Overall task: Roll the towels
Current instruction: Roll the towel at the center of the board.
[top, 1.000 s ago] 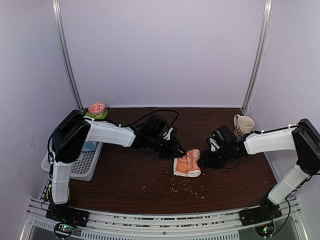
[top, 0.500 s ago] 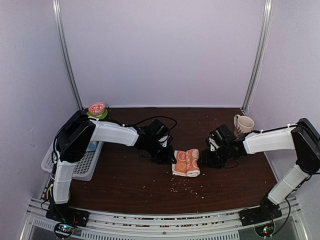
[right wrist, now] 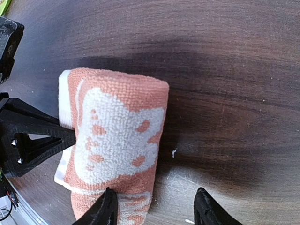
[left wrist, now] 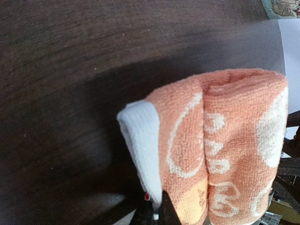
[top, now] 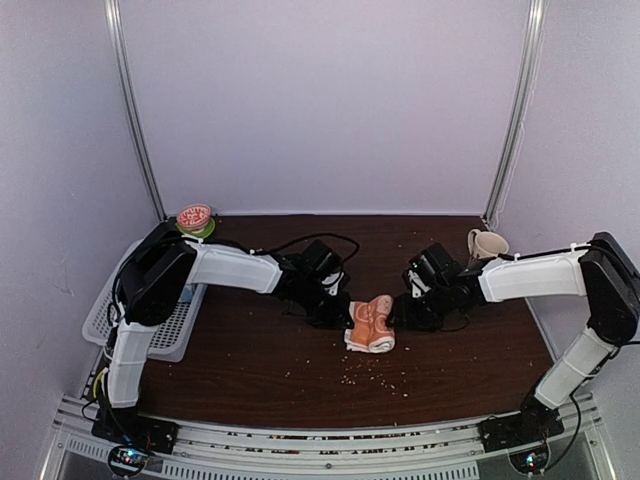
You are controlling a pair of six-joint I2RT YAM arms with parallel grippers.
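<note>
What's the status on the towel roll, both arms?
Left fingers shut on white hem of orange towel. Right fingers open at roll's other side, no grip. Mug behind right arm, apart from towel.

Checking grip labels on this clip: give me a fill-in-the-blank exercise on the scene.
The left gripper pinches the ___ hem of the rolled orange-and-cream terry towel. The right gripper has its jaws ___. The cream ceramic mug stands beyond the ___ arm.
Missing: white; open; right.
</note>
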